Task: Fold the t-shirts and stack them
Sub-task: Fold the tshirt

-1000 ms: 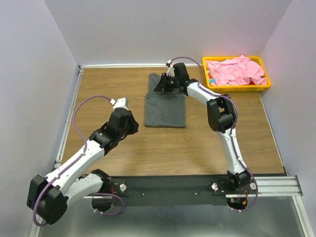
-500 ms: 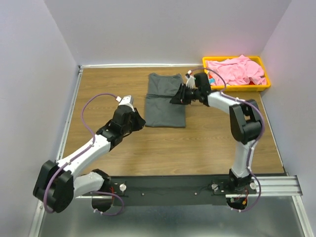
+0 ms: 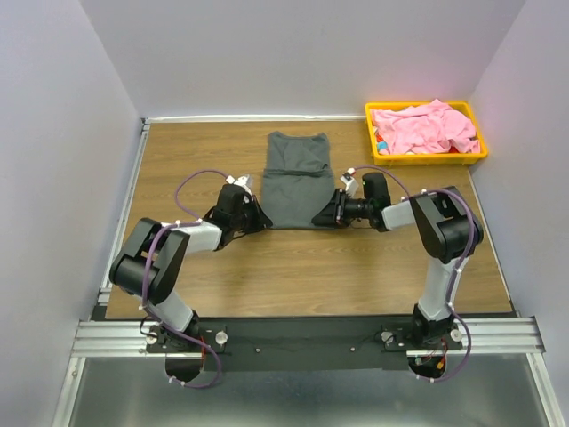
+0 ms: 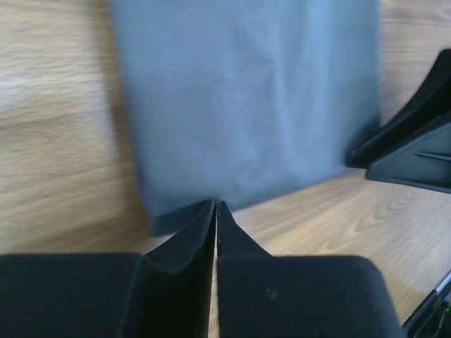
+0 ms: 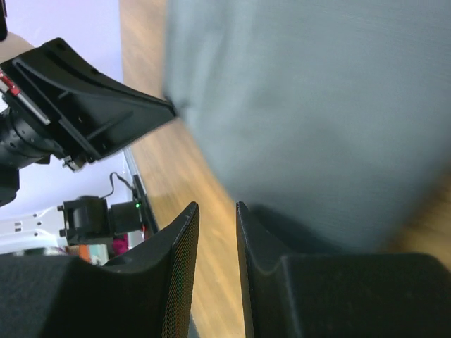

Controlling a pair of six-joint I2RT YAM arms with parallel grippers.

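The left hand point(image 3: 252, 213) lies low on the bench point(image 3: 302, 262), fingers pressed together with their tips at the near edge of the dark grey t-shirt point(image 3: 298, 178), by its near left corner; I cannot tell whether cloth is caught between them. That shirt lies folded flat mid-bench, and the right hand point(image 3: 331, 213) sits at its near right corner, fingers a narrow slit apart. Far right, the pink t-shirt point(image 3: 422, 127) lies crumpled in the yellow tray point(image 3: 427, 159).
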